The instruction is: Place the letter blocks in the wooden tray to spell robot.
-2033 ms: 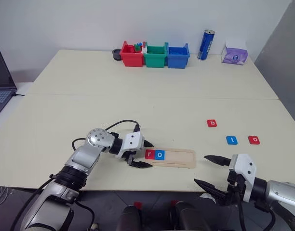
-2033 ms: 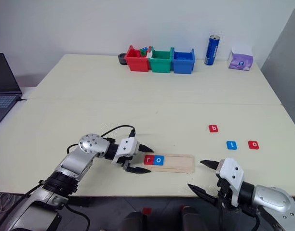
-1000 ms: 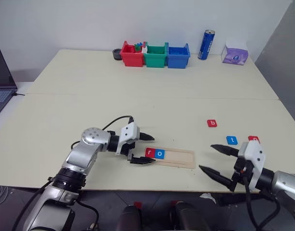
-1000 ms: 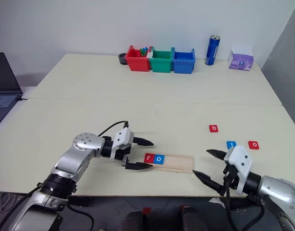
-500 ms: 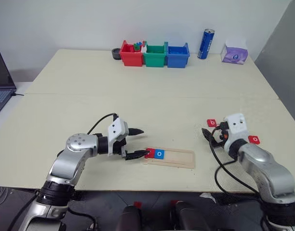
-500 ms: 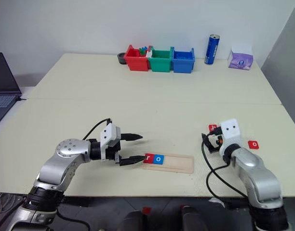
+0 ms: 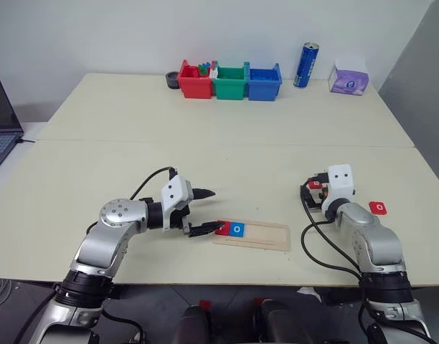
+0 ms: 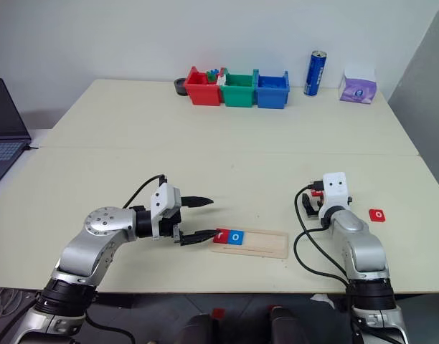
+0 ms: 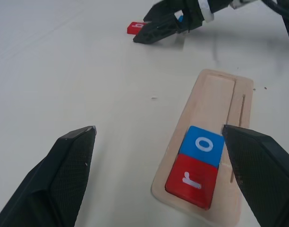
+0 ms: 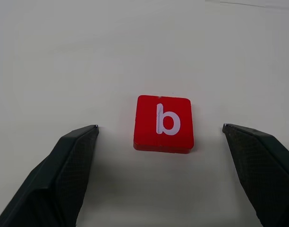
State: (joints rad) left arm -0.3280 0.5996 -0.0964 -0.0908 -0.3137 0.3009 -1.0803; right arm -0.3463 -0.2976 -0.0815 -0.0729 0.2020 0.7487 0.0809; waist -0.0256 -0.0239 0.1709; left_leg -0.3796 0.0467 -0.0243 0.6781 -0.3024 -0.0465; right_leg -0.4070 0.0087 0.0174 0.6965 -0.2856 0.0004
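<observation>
The wooden tray (image 7: 266,236) lies near the table's front edge. A red r block (image 7: 223,228) and a blue o block (image 7: 237,230) sit side by side at its left end. My left gripper (image 7: 209,211) is open just left of the tray and holds nothing. A red b block (image 10: 164,124) lies flat on the table, between the open fingers of my right gripper (image 10: 159,126), which do not touch it. Another red o block (image 7: 378,208) lies to the right of my right arm.
Red (image 7: 196,80), green (image 7: 230,82) and blue (image 7: 265,82) bins stand in a row at the back. A blue can (image 7: 308,66) and a tissue box (image 7: 348,79) are to their right. A laptop (image 7: 1,118) sits off the table's left side.
My right arm has swung forward from the table's front edge, and its open fingers now flank the b block. My left gripper has turned a little beside the tray's left end.
</observation>
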